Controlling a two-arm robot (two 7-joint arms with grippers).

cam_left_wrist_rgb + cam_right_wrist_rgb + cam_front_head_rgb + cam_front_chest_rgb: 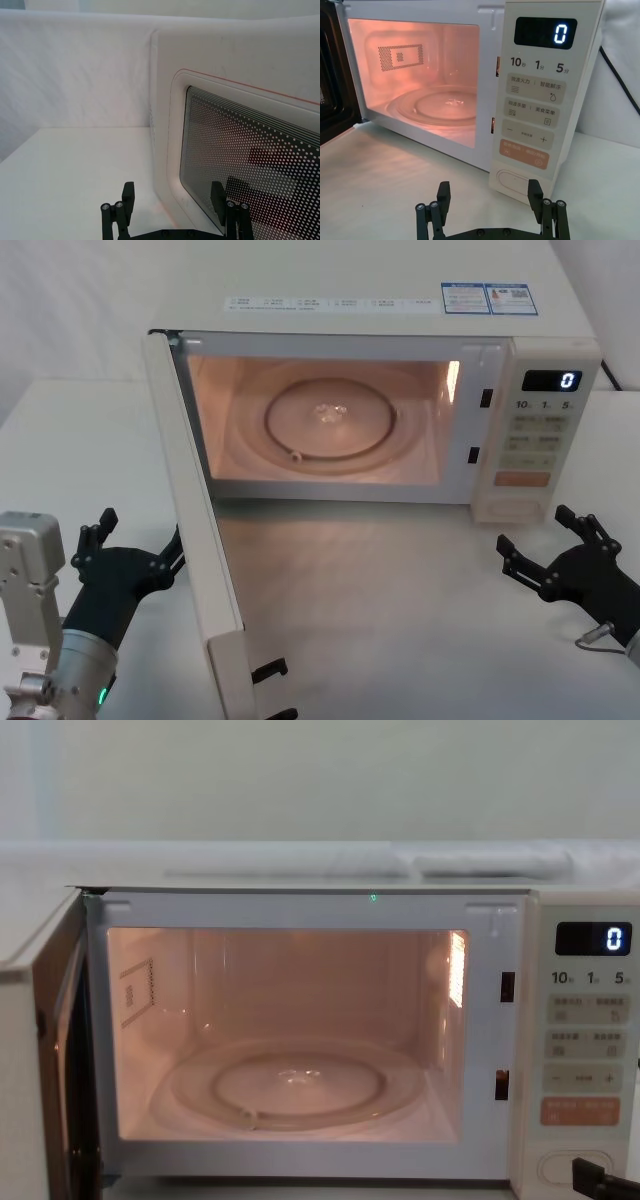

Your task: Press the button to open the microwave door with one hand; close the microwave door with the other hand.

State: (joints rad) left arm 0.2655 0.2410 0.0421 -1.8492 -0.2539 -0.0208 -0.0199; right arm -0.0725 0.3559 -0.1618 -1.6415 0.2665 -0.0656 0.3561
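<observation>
Black blocky left gripper (135, 540) sits at the lower left in the head view, fingers spread, just outside the swung-open wide cream microwave door (195, 530); the black right gripper (545, 540), fingers also spread, hovers near the control panel's foot above the white table (400, 590); the lit cavity holds a glass turntable (330, 420).

Left wrist view: parted fingers (129, 195) frame the door's dark dotted window with its thin pink outline; a white wall stands behind.

Right wrist view: spread fingers face the large cream pill-shaped button (514, 181), apart from it, under an orange key (524, 154).

Chest view: the display (594, 938) reads 0.
</observation>
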